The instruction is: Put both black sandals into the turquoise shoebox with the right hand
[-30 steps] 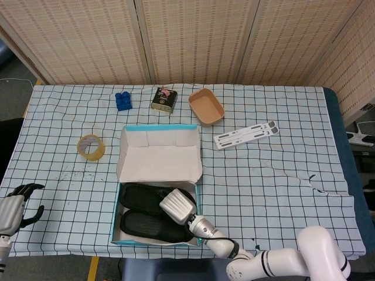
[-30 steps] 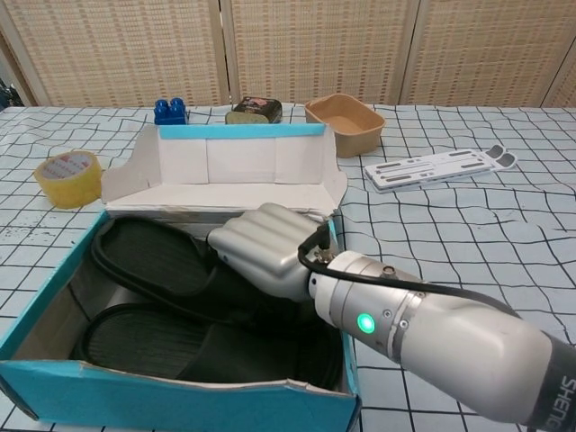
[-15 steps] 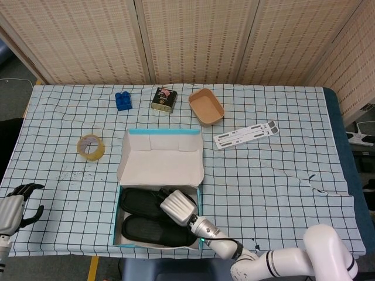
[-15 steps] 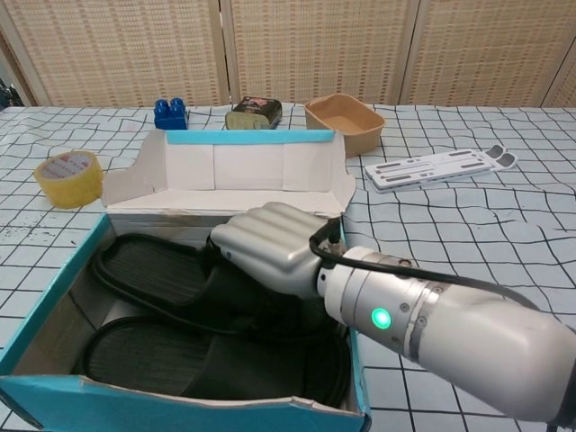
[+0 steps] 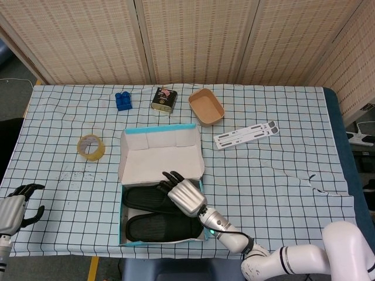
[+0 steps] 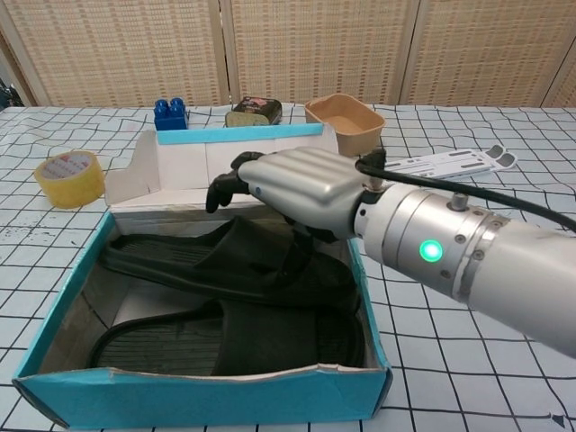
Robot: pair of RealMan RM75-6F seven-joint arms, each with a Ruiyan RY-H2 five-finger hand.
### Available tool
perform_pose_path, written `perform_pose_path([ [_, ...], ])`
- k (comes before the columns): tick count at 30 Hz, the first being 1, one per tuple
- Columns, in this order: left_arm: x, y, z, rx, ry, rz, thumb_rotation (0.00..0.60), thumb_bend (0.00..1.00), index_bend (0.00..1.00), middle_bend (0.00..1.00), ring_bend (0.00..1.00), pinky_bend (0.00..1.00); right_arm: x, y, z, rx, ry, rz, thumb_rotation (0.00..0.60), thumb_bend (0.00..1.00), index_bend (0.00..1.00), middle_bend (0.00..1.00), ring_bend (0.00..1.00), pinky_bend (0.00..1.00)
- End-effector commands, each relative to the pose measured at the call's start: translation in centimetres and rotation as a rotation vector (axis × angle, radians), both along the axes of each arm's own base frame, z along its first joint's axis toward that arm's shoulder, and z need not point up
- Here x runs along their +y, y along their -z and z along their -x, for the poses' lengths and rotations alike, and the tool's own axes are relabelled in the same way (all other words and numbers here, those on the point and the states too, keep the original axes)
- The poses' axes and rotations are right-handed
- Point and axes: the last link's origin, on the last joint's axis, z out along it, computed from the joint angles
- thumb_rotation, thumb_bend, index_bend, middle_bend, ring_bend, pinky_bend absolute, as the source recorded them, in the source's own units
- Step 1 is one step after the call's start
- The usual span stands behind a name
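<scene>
Both black sandals (image 5: 157, 212) (image 6: 236, 297) lie side by side inside the turquoise shoebox (image 5: 123, 215) (image 6: 207, 399), whose lid stands open at the far end. The right hand (image 5: 183, 194) (image 6: 297, 188) hovers over the far sandal near the right wall of the box, with the fingers (image 6: 227, 186) stretched forward and a little apart, and it holds nothing. The left hand (image 5: 17, 208) rests at the near left edge of the table, its fingers spread and empty.

Even, diffuse overhead light is filling both views; shadows are staying soft. Both views are holding sharp focus, with faint sheen showing on metal.
</scene>
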Motion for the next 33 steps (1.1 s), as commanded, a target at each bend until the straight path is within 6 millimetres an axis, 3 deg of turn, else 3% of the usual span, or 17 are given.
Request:
perform_pose_path([
  [1,0.0,-0.1,0.0,-0.001,0.000,-0.002,0.600,0.40,0.26,0.23,0.19,0.36,0.2,-0.4,-0.7,-0.051,0.001,-0.020,0.600,0.10,0.18,0.17,0.00,0.09],
  [9,0.0,-0.2,0.0,-0.008,0.001,-0.006,0.600,0.40,0.26,0.23,0.19,0.36,0.9,-0.1,-1.5,-0.155,-0.010,-0.056,0.600,0.10,0.22,0.17,0.01,0.09],
  [11,0.0,-0.2,0.0,-0.008,0.003,-0.006,0.600,0.40,0.26,0.23,0.19,0.36,0.8,-0.2,-1.4,-0.163,-0.010,-0.054,0.600,0.10,0.28,0.23,0.06,0.14],
  [13,-0.1,-0.3,0.0,-0.010,0.006,-0.007,0.600,0.40,0.26,0.23,0.19,0.36,0.4,-0.8,-0.7,-0.172,-0.016,0.008,0.600,0.12,0.43,0.35,0.20,0.26],
  [16,-0.1,-0.5,-0.1,-0.010,0.019,-0.018,0.600,0.40,0.26,0.23,0.19,0.36,0.3,-3.8,2.9,-0.114,-0.067,0.210,0.600,0.22,0.63,0.46,0.37,0.36],
  [18,-0.1,-0.6,-0.2,-0.009,0.030,-0.025,0.600,0.40,0.26,0.23,0.19,0.36,0.6,-6.0,6.0,-0.042,-0.075,0.342,0.600,0.30,0.66,0.50,0.39,0.37],
  [22,-0.2,-0.6,-0.2,-0.001,0.038,-0.032,0.600,0.40,0.26,0.23,0.19,0.36,2.2,-10.1,12.5,0.078,-0.030,0.538,0.600,0.32,0.68,0.51,0.37,0.37],
  [27,-0.4,-0.4,-0.6,0.011,0.048,-0.028,0.600,0.40,0.26,0.23,0.19,0.36,4.5,-14.2,21.3,0.188,0.158,0.594,0.600,0.31,0.50,0.41,0.23,0.31],
  [30,-0.5,-0.3,-0.8,0.017,0.056,-0.031,0.600,0.40,0.26,0.23,0.19,0.36,4.9,-15.9,25.0,0.207,0.246,0.616,0.600,0.29,0.42,0.35,0.18,0.29],
  [33,-0.5,-0.2,-1.1,0.030,0.069,-0.037,0.600,0.40,0.26,0.23,0.19,0.36,4.8,-17.1,27.3,0.217,0.310,0.657,0.600,0.25,0.34,0.30,0.14,0.28],
])
